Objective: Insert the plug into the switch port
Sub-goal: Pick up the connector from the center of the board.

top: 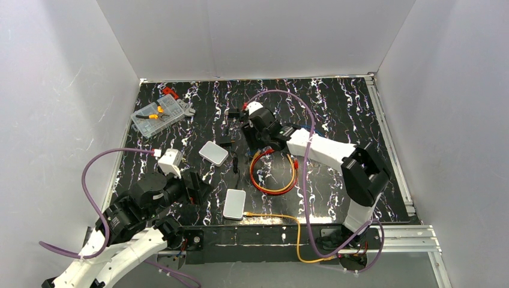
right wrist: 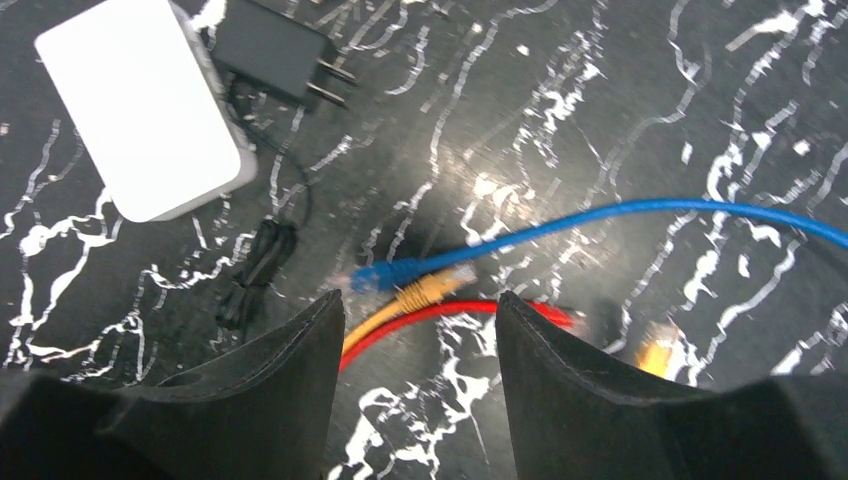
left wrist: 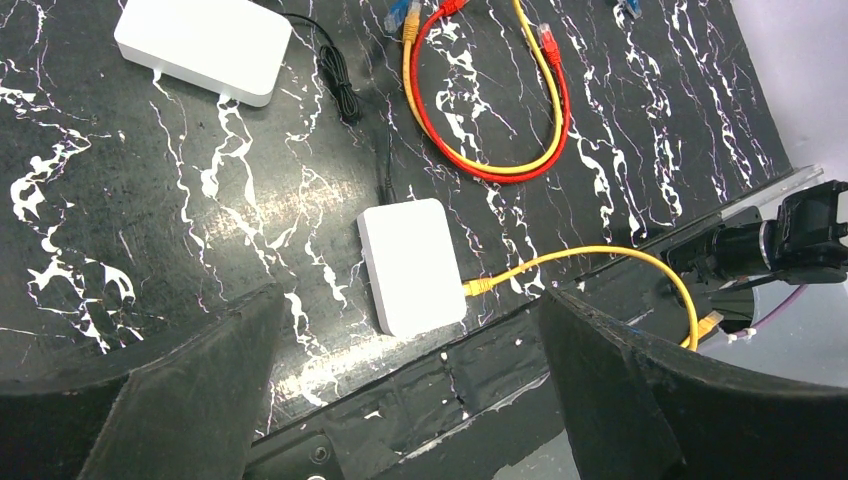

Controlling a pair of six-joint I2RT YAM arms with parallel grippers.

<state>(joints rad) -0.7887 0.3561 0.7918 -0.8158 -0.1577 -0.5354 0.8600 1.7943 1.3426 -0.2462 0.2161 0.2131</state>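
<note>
The switch point(top: 234, 204) is a pale grey-white flat box near the table's front edge, also in the left wrist view point(left wrist: 412, 265). A yellow cable's plug point(left wrist: 476, 287) sits against its right edge, where the switch port would be; I cannot tell if it is seated. My left gripper point(left wrist: 410, 295) hangs open to the left of the switch. My right gripper point(right wrist: 418, 305) is open farther back point(top: 257, 144), low over a blue plug point(right wrist: 385, 275), a yellow plug point(right wrist: 435, 288) and a red cable point(right wrist: 440, 312). Nothing is between its fingers.
A smaller white box point(top: 213, 153) lies mid-table beside a black power adapter point(right wrist: 275, 55) and its bundled cord point(right wrist: 255, 270). A red and yellow cable loop point(top: 273, 177) lies right of centre. A clear parts box point(top: 157, 115) sits back left. White walls enclose the table.
</note>
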